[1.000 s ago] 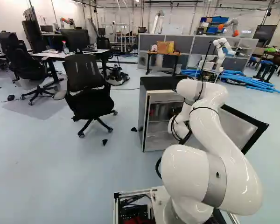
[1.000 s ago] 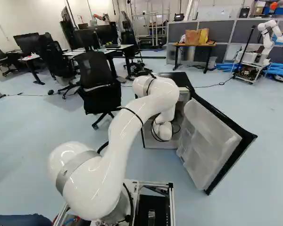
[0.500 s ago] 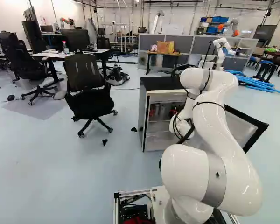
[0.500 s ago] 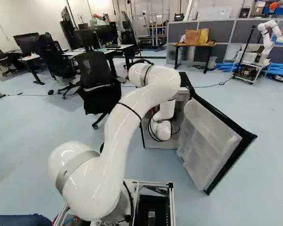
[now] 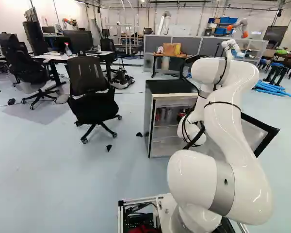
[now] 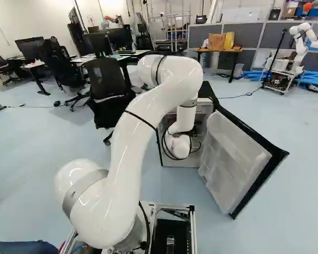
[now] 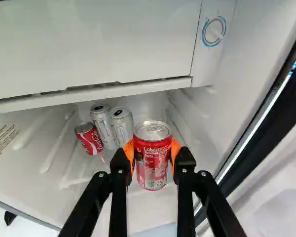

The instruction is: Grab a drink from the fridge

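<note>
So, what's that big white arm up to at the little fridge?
The robot arm is getting a drink from the open fridge. Its fingers grip a red can from both sides, though it doesn't seem clear of the fridge yet. Another red can and two silver cans sit farther in.

Noted in fridge (image 5: 165,86), beneath upper compartment (image 7: 98,44): short can (image 7: 89,138) beside paired cans (image 7: 121,123). Noted in front of these: front can (image 7: 153,163). Logged left of fridge, in left base view: office chair (image 5: 89,99). Logged right of fridge, in right base view: door (image 6: 236,164), standing open. Logged behind: bags (image 6: 217,41) on tabletop (image 6: 220,51).
</note>
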Controlling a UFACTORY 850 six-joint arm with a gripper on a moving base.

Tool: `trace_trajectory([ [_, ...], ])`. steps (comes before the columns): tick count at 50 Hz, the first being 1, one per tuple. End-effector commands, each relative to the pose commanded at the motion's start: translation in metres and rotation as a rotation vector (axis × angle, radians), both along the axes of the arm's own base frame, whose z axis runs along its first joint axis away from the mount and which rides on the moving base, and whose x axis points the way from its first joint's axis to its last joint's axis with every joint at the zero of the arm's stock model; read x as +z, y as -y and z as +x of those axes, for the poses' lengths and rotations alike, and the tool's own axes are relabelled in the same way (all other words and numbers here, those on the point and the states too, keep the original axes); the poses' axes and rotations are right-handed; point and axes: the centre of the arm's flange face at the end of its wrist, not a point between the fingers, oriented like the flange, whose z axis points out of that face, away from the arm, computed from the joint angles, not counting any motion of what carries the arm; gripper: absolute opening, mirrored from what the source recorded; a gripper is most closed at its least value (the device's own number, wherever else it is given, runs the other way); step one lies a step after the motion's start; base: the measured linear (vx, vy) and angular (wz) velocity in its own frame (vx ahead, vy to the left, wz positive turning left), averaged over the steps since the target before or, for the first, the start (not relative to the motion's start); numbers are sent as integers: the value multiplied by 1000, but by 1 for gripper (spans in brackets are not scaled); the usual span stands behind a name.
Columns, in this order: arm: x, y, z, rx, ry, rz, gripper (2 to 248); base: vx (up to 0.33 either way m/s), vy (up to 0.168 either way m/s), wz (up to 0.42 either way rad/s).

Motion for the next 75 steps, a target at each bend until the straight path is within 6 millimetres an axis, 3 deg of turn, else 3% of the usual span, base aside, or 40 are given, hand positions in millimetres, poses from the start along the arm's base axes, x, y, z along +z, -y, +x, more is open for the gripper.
trace_trajectory([
  [57,97,-50,-115,-36,-45,27,93,0,0,0],
  [75,122,-66,-142,-38,-36,22,93,0,0,0],
])
